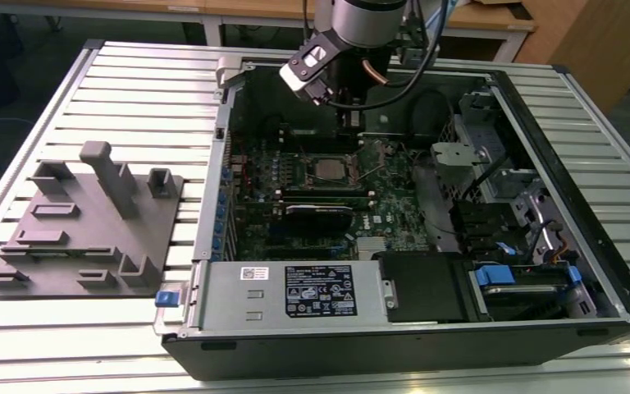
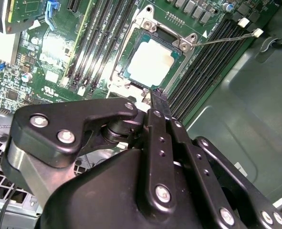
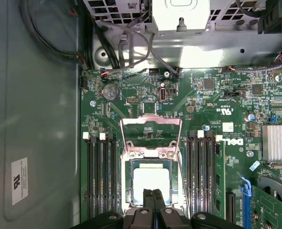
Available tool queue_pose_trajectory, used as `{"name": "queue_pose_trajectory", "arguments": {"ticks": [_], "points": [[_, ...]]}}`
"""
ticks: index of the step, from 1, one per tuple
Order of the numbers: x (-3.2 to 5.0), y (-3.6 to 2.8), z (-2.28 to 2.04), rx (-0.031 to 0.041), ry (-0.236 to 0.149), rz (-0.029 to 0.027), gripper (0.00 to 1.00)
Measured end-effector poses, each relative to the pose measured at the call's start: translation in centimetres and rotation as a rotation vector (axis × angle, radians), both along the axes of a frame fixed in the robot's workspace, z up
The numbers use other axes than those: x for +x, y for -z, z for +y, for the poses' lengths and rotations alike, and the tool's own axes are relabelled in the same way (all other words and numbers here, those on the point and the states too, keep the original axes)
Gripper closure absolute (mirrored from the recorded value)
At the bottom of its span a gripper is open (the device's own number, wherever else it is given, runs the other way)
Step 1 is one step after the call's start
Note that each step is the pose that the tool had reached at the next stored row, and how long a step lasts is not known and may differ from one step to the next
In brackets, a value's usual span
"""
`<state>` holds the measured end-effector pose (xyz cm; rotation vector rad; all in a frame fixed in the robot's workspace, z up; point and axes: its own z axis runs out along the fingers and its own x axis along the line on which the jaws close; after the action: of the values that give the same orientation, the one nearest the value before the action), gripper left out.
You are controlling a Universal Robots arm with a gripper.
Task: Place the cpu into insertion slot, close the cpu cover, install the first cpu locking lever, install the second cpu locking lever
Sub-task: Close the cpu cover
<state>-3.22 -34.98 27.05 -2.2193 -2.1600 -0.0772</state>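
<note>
The cpu (image 3: 151,182) lies flat in the insertion slot (image 3: 128,187), its pale silver face up; both wrist views show it (image 2: 150,59). The cpu cover (image 3: 151,122) is swung open and lies back over the green board beyond the socket. A thin locking lever (image 2: 226,38) sticks out unlatched from a socket corner. My gripper (image 3: 153,194) hovers just over the near edge of the socket, fingers shut together and holding nothing. In the exterior view the gripper (image 1: 348,127) reaches down into the open computer case (image 1: 211,205), just behind the socket (image 1: 326,170).
Black memory slots (image 3: 100,176) flank the socket on both sides. A heatsink (image 3: 276,142) and cables (image 3: 126,57) lie near the board's edges. A grey fixture plate (image 1: 85,226) with upright pegs stands on the slatted table at the exterior view's left.
</note>
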Motion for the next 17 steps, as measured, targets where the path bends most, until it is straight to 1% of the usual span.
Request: {"name": "queue_pose_trajectory", "arguments": {"ticks": [17], "points": [[0.10,0.00,0.00,0.0000,0.000,0.0001,0.89]]}}
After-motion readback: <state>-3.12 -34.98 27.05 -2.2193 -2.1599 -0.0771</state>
